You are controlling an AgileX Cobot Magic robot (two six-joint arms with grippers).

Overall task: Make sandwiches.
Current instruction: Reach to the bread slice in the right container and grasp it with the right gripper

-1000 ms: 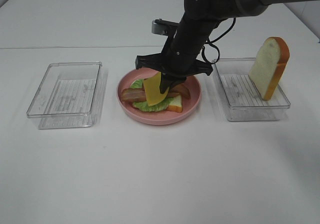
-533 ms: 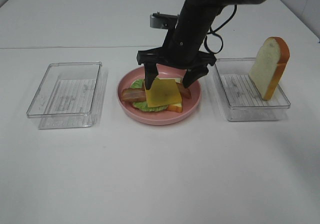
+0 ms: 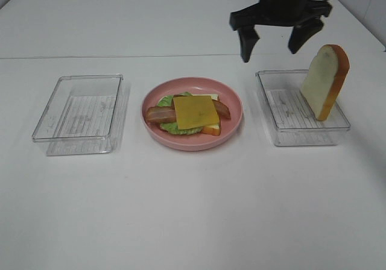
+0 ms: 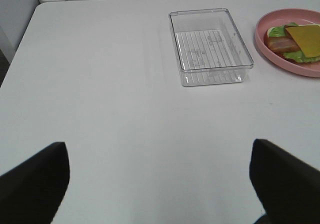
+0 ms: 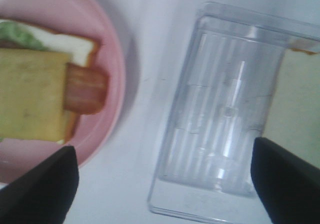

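Right gripper (image 3: 271,41): jaws spread wide, nothing between them, raised above the table at about 1 o'clock from the pink plate (image 3: 233,122), over the far edge of the right-hand tray (image 3: 304,136). Judged to be heading for the last bread, since the stack lacks its top.

Left gripper (image 4: 160,176): only dark finger ends visible in its own wrist view, set wide apart, empty, well clear of the work; out of sight in the high view.

Sandwich stack (image 3: 190,116): centre of plate. Bottom bread slice (image 3: 212,127) showing at 4 o'clock of the stack, lettuce leaf (image 3: 172,126) peeping at 8 o'clock, bacon strips (image 3: 158,114) poking out at 9 and 3 o'clock, yellow cheese (image 3: 194,111) flat on top. No upper slice yet.

Right-hand tray: clear plastic, ribbed floor, at 3 o'clock of the plate. One bread slice (image 3: 325,80) on edge, leaning at the tray's far right corner, probably propped so the jaws can close on its faces. Otherwise bare.

Left-hand tray (image 3: 79,114): clear plastic, at 9 o'clock of the plate. Nothing inside.
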